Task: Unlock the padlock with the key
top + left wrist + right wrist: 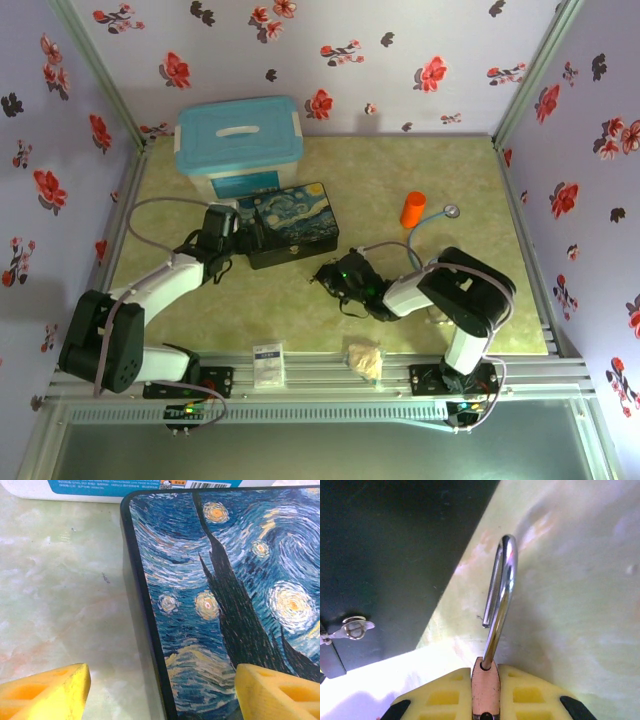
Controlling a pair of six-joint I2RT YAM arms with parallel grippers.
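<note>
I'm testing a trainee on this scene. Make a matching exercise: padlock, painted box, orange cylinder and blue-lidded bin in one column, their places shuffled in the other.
Things:
1. padlock
2. painted box
3. orange cylinder
4. blue-lidded bin

Places:
A. beside the silver-ended cable
B. at the far left of the table
C. clamped in the right gripper
D. its edge straddled by the open left gripper

Pairs: 1-C, 2-D, 3-A, 4-B.
</note>
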